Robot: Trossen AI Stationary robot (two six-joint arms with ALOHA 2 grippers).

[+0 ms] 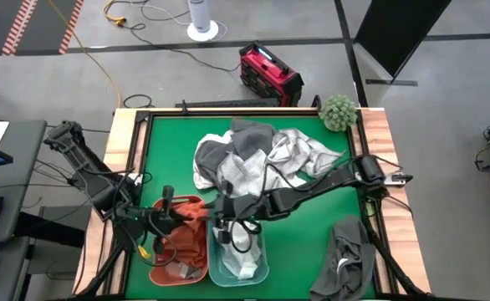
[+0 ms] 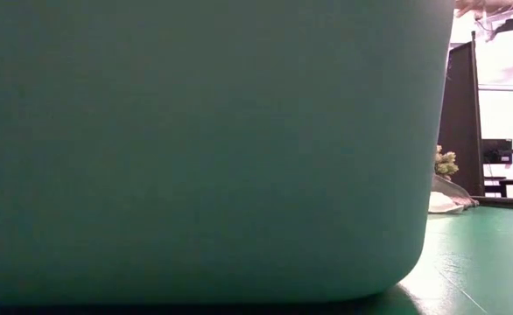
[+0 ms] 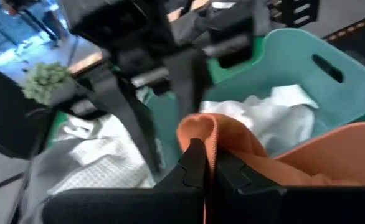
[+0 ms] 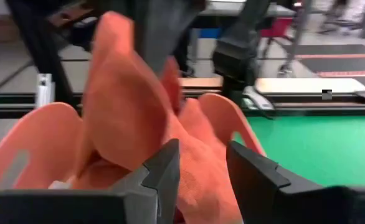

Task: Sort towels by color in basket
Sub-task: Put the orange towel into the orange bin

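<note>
The orange basket [image 1: 178,259] has an orange towel [image 1: 196,211] hanging over its rim. The left gripper [image 3: 205,163] pinches that towel tight. White towels [image 1: 243,251] fill the teal basket [image 1: 257,272]. The right gripper [image 4: 201,163] waits half open, beside the orange towel.

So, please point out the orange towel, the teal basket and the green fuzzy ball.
orange towel [image 3: 198,130]: left wrist view, its raised fold.
teal basket [image 3: 294,59]: left wrist view, its back wall.
green fuzzy ball [image 1: 339,112]: high view, its middle.

The rust-orange towel [image 4: 132,118] is soft, matt cloth, and the teal basket [image 3: 307,74] looks like smooth plastic.
</note>
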